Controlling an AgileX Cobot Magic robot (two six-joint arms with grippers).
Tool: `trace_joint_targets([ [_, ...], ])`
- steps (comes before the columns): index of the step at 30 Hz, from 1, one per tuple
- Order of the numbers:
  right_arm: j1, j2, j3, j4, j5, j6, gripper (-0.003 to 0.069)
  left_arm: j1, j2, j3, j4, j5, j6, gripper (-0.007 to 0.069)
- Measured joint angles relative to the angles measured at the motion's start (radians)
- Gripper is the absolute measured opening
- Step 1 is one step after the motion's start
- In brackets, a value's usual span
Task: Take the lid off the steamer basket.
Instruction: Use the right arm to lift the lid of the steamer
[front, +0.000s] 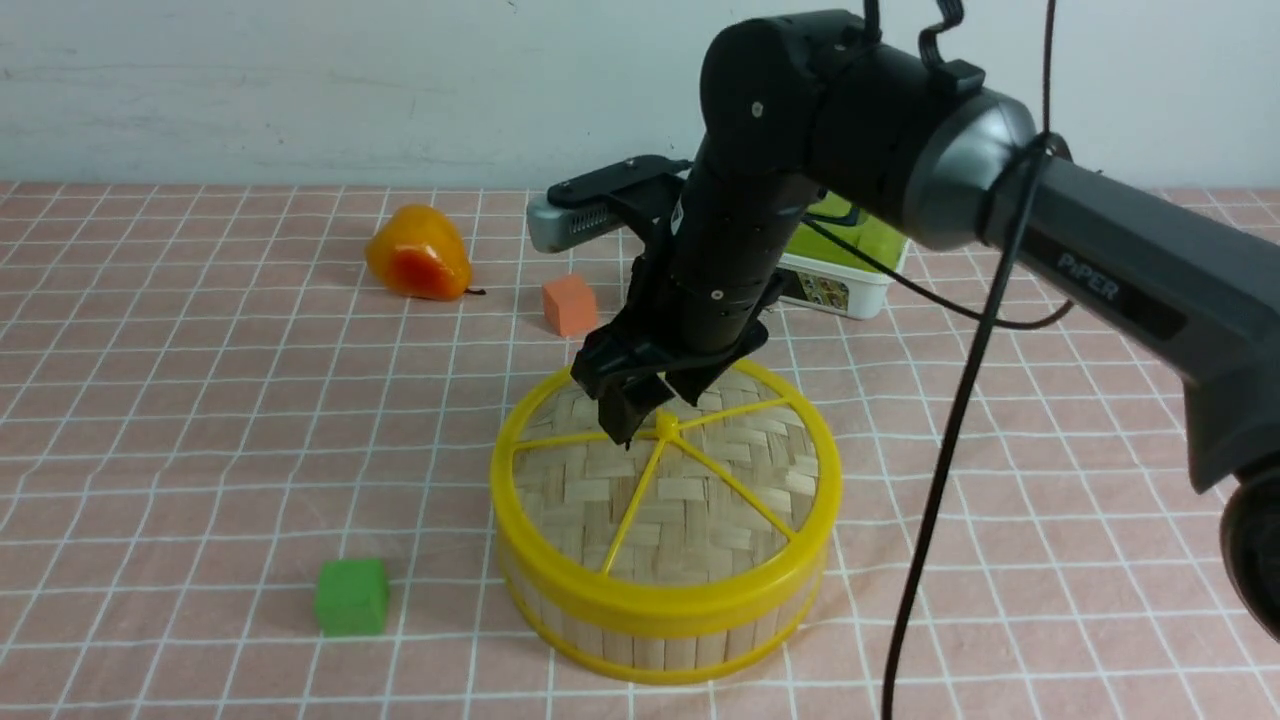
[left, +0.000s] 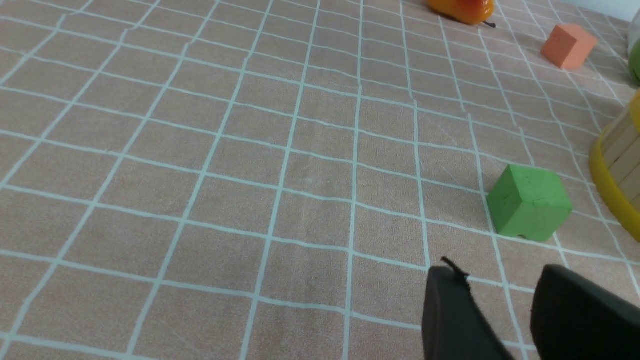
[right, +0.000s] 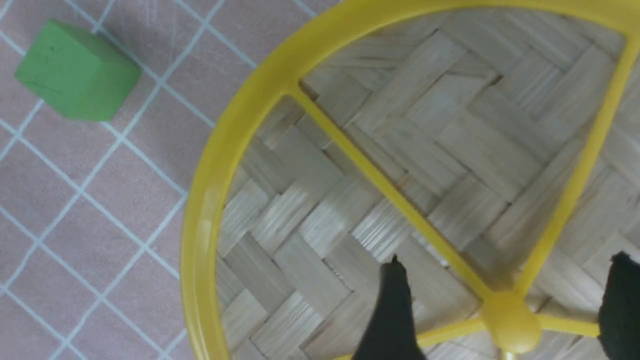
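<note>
While the lid still sits flat on top of the steamer basket, its yellow rim seated on the basket's upper ring all the way round, no part of the task looks finished. I judge this to be the moment just ahead of the grasp. What is left is closing on the handle, lifting the lid clear and setting it down off the basket.

The right gripper hangs over the basket's middle, pointing down, with its jaws spread wide and holding nothing. In the right wrist view the small centre knob, where the spokes meet, lies about midway between the two black fingers and touches neither. The tips seem just above the weave, though whether they touch it cannot be told.

The left gripper rests low to the basket's left, past the green cube. Its fingers are apart, with only the checked cloth between them.
</note>
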Motion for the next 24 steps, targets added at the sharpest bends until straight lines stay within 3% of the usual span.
trace_joint_targets([
  [6,0.013,0.019,0.001,-0.053,0.0,0.016,0.0473,0.0,0.0,0.0,0.0,0.0,0.0,0.0239],
  [15,0.013,0.021,0.001,-0.088,0.0,0.044,0.0376,0.0,0.0,0.0,-0.002,0.0,0.0,0.0239],
  [22,0.013,0.021,0.001,-0.09,-0.003,0.044,0.0213,0.0,0.0,0.0,-0.002,0.0,0.0,0.0239],
  [24,0.014,0.021,0.001,-0.085,-0.008,0.044,0.0125,0.0,0.0,0.0,-0.002,0.0,0.0,0.0239],
])
